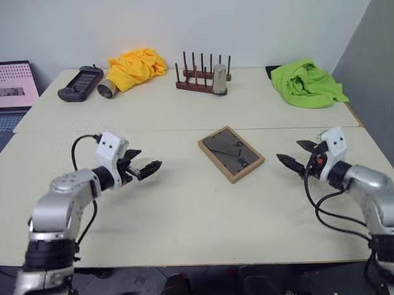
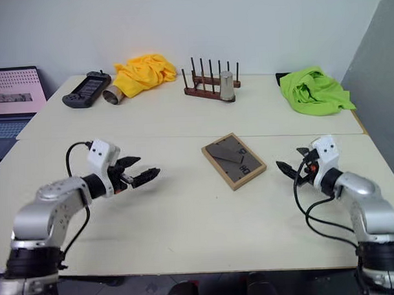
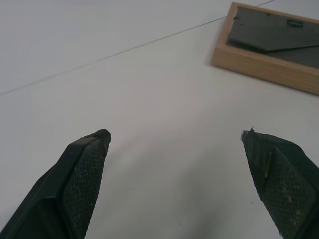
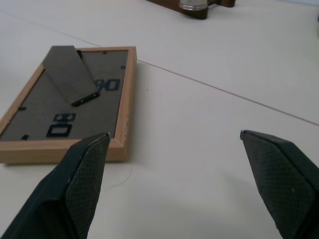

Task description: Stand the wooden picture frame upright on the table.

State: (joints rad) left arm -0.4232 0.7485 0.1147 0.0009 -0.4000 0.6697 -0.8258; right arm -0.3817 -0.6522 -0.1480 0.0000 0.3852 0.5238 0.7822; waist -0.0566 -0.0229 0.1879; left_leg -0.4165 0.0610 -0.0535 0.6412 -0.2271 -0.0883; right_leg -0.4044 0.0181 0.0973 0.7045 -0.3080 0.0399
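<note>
I see the small rectangular light-wood picture frame (image 1: 231, 154) lying flat on the big pale cream table (image 1: 186, 212), near the middle, a bit to my right. It lies face down, so I look at its dark grey back panel. A grey stand flap sits on that back, and in my right wrist view I see the flap lift a little off the panel. There are small black clips and marks on the back too. The wooden rim is thin and pale, and the frame is turned at a slant to the table's edge. My left gripper (image 1: 148, 168) hangs over the table well to the left of the frame, and its two black fingers stand wide apart with nothing between them. My right gripper (image 1: 296, 154) hangs near the frame's right side, not touching it, and its fingers are spread wide too, holding nothing. At the far side of the table I see a dark wooden peg rack (image 1: 198, 79) with a shiny metal cup (image 1: 220, 80) beside it, a crumpled yellow cloth (image 1: 137, 66), a crumpled green cloth (image 1: 308, 84), a second metal cup lying on its side (image 1: 107, 91), and a black handheld controller (image 1: 81, 83).
</note>
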